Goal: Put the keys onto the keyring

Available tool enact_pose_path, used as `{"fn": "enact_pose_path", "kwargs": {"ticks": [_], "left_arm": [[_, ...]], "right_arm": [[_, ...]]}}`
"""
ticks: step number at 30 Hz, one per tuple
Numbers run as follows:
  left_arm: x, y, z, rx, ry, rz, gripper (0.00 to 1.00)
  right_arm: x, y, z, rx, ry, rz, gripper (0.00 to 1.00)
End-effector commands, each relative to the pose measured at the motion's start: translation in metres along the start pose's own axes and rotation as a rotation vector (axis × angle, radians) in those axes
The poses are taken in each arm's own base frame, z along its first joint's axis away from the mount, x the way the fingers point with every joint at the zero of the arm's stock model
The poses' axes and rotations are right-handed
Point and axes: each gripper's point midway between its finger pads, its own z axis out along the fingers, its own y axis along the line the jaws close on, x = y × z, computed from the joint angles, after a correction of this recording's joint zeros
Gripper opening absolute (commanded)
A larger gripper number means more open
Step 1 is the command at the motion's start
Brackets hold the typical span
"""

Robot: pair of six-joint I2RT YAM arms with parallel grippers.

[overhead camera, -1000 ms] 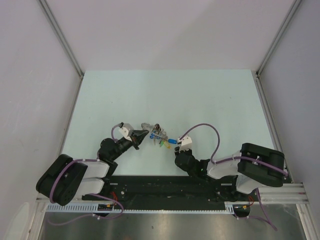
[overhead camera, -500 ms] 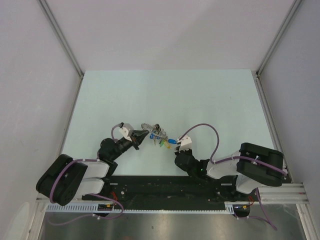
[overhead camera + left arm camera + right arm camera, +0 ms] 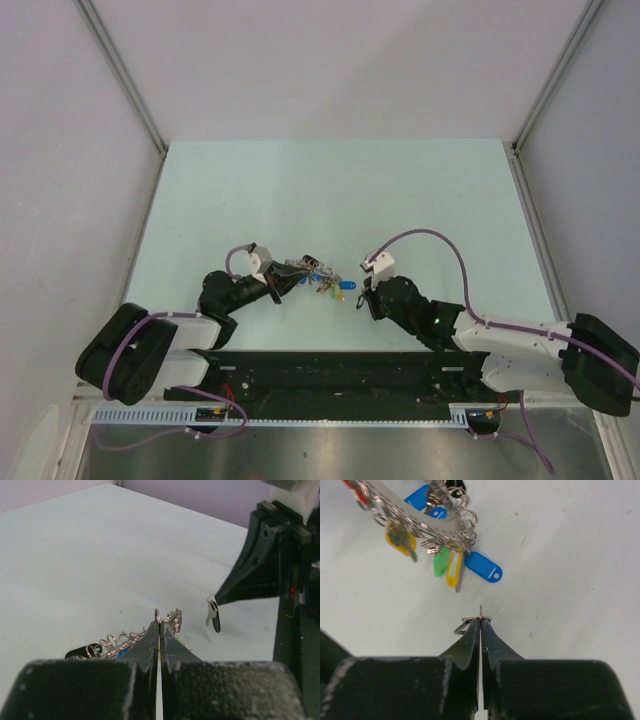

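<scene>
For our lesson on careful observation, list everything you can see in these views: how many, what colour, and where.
keyring: one, silver, held above the table between the two arms, gripped by the left gripper.
keys on the ring: several; blue, yellow and green heads, one red at the frame edge; fanned along the keyring.
loose key: one, silver with a dark head, hanging from the right gripper's tips, apart from the keyring.
table: one, pale green, under everything.
walls: grey panels on three sides.
left gripper: one, black, shut on the keyring.
right gripper: one, black, shut on the loose key.
</scene>
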Motion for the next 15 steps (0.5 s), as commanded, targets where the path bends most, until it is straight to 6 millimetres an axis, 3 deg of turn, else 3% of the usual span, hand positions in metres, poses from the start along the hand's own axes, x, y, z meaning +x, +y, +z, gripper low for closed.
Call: {"fn": "enact_pose_path", "kwargs": {"ticks": [1, 3, 4, 5, 7, 8, 9, 10, 11, 14, 15], "left_arm": [[-0.096, -0.04, 0.002, 0.218, -0.337, 0.281, 0.0], [-0.096, -0.043, 0.004, 0.242, -0.331, 0.28, 0.0], [-0.094, -0.047, 0.003, 0.268, -0.321, 0.277, 0.0], [-0.094, -0.048, 0.004, 0.274, -0.318, 0.277, 0.0], [-0.094, -0.05, 0.004, 0.291, -0.315, 0.277, 0.0], [-0.095, -0.052, 0.004, 0.301, -0.315, 0.28, 0.0], [-0.096, -0.053, 0.004, 0.31, -0.316, 0.279, 0.0], [-0.096, -0.055, 0.004, 0.324, -0.314, 0.281, 0.0], [-0.097, -0.056, 0.004, 0.328, -0.316, 0.281, 0.0], [-0.1, -0.06, 0.004, 0.354, -0.315, 0.281, 0.0], [-0.101, -0.06, 0.004, 0.359, -0.315, 0.279, 0.0]], "right_arm": [[-0.021, 0.01, -0.022, -0.204, 0.057, -0.116, 0.0], [-0.037, 0.014, -0.031, -0.309, 0.027, -0.13, 0.0], [-0.034, 0.009, -0.033, -0.305, 0.06, -0.142, 0.0], [-0.05, 0.009, -0.036, -0.308, 0.046, -0.17, 0.0], [-0.041, 0.003, -0.037, -0.319, 0.127, -0.266, 0.0], [-0.057, 0.008, -0.04, -0.341, 0.113, -0.297, 0.0], [-0.052, 0.007, -0.041, -0.349, 0.151, -0.326, 0.0], [-0.051, 0.007, -0.037, -0.363, 0.172, -0.387, 0.0], [-0.063, 0.011, -0.038, -0.383, 0.159, -0.41, 0.0], [-0.063, 0.015, -0.032, -0.43, 0.203, -0.502, 0.0], [-0.075, 0.02, -0.032, -0.447, 0.192, -0.523, 0.0]]}}
